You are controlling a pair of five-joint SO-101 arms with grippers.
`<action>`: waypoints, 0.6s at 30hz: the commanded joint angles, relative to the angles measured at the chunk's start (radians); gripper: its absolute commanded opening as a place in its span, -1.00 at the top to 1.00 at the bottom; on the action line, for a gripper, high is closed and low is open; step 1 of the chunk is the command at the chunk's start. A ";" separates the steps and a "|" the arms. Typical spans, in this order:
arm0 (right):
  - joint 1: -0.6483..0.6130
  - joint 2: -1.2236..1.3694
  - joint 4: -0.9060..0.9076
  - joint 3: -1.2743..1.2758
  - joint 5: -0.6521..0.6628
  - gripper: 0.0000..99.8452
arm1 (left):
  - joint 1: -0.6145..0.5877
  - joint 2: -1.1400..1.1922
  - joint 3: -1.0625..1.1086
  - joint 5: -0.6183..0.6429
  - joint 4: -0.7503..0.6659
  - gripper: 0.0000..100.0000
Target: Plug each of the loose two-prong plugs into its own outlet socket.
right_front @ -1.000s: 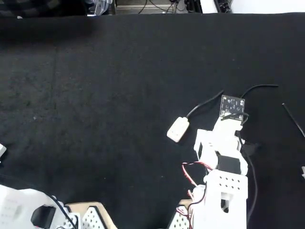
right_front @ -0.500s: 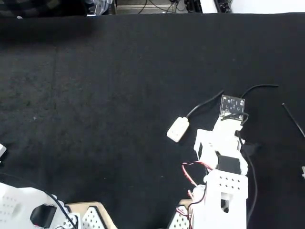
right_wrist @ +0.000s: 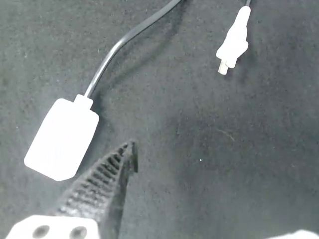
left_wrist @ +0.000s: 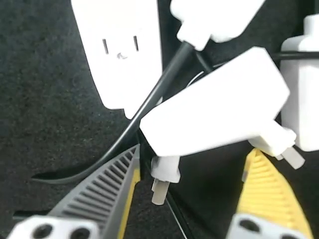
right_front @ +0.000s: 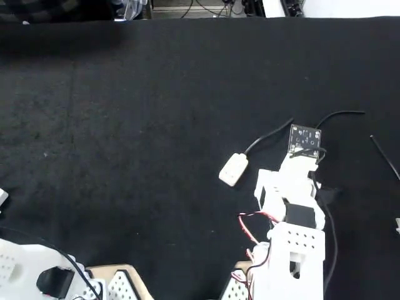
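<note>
Jaws of the left gripper (left_wrist: 194,152) stand spread, their tips at a white plug (left_wrist: 214,112) but, as far as I can see, not clasping it. The socket block (left_wrist: 119,50) beyond it shows empty slots. The right gripper (right_wrist: 209,169) gapes wide, holding nothing, above a second plug (right_wrist: 232,46) lying apart from its own socket (right_wrist: 61,138), so I judge that nothing is plugged in yet.

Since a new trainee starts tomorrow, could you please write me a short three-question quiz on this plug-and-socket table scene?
1. True or false: the small white plug is already seated in a socket.
2. The cable on the white socket block is: A red, B black, C white.
3. Fill in: the outlet face shows ___ slots.
Key: 1 false; 2 B; 3 two.
</note>
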 commanded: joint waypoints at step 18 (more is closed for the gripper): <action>-0.015 -0.015 -0.015 -0.004 0.002 -0.22 | 0.045 0.006 -0.005 0.002 -0.005 0.39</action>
